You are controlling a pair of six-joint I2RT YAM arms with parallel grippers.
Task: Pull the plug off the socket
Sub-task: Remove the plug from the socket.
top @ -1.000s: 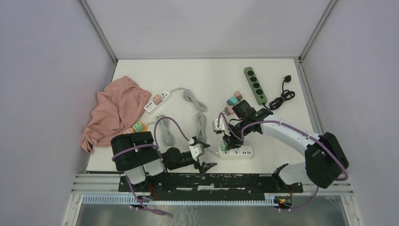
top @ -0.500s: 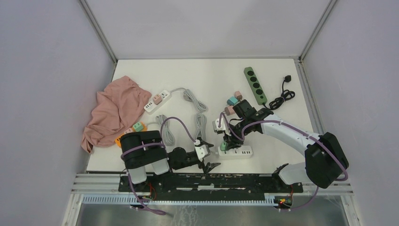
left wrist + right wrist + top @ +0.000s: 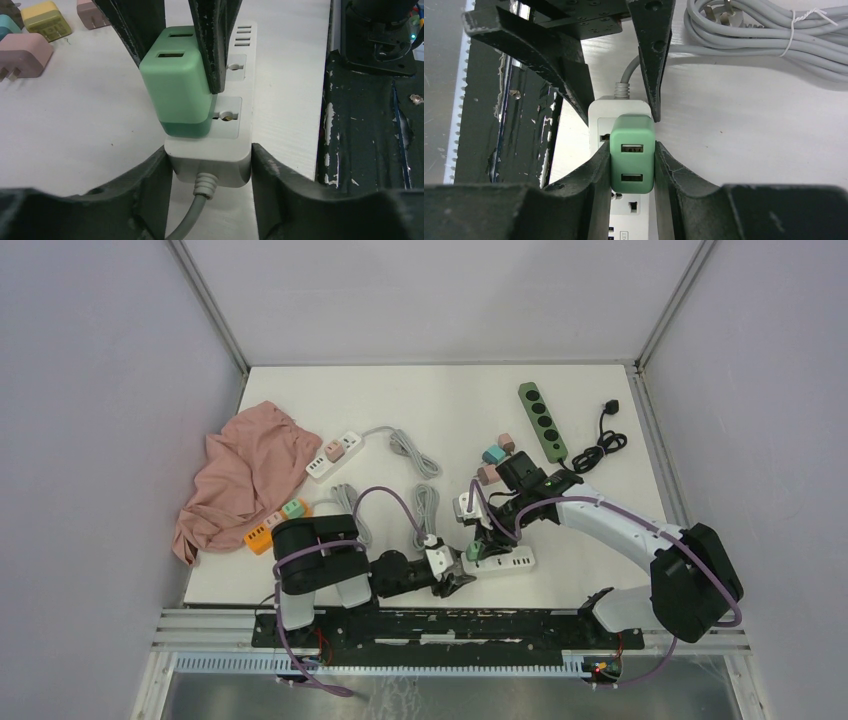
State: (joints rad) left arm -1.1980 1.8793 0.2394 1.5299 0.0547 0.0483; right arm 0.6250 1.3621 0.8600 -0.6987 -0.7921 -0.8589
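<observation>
Green plug, a two-port USB adapter, seated upright in the end outlet of the white power strip. The strip lies flat on the table near its front edge, between the two arms. The right gripper stands over the plug at a slant, its two fingers closed flat against opposite side faces. Gripping these broad, parallel sides gives full contact but the wrist is tilted off the line of the prongs, so a pull along the wrist would lever the plug rather than run straight out of the outlet. The left gripper lies low along the table, closed around the strip's cord end. One finger touches each long side just behind the plug, and the cord passes out between them. This hold is judged to be a brace, since the light strip would otherwise rise with the plug. The plug's darker base meets the strip's face with no visible gap, so extraction is judged not yet begun. Farther out, a pink adapter and a yellow adapter lie loose on the table. A tied coil of grey cable rests near the strip, clear of both grips.
</observation>
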